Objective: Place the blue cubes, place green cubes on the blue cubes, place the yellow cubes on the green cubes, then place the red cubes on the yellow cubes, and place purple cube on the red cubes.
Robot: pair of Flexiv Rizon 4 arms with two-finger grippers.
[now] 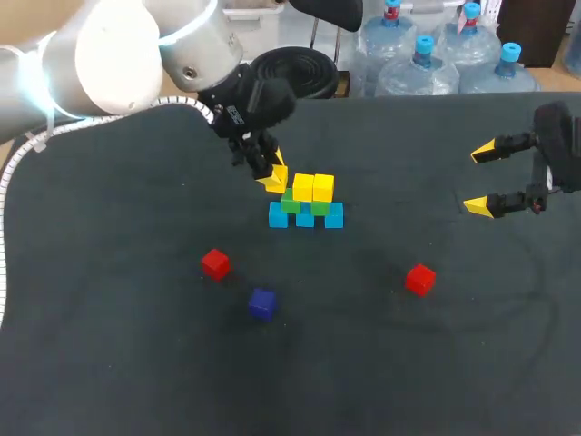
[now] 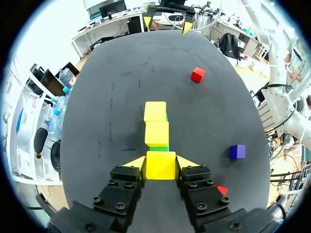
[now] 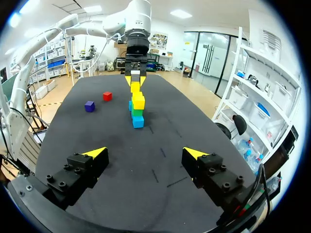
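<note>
A small stack stands mid-table: blue cubes point(image 1: 305, 216) at the bottom, green cubes point(image 1: 290, 204) on them, and two yellow cubes point(image 1: 313, 188) on top. My left gripper point(image 1: 272, 178) is at the stack's left end, shut on a third yellow cube point(image 2: 161, 165) that lines up with the other two yellow cubes point(image 2: 156, 122). Whether it rests on the green layer I cannot tell. Two red cubes point(image 1: 215, 263) point(image 1: 419, 279) and a purple cube point(image 1: 261, 302) lie loose in front of the stack. My right gripper point(image 1: 475, 180) hangs open at the right, far from the stack point(image 3: 137, 108), its fingers holding nothing point(image 3: 146, 154).
The dark table point(image 1: 436, 363) has free room in front and to the right of the stack. The loose red cube point(image 2: 198, 74) and the purple cube point(image 2: 237, 152) lie off to one side of my left gripper.
</note>
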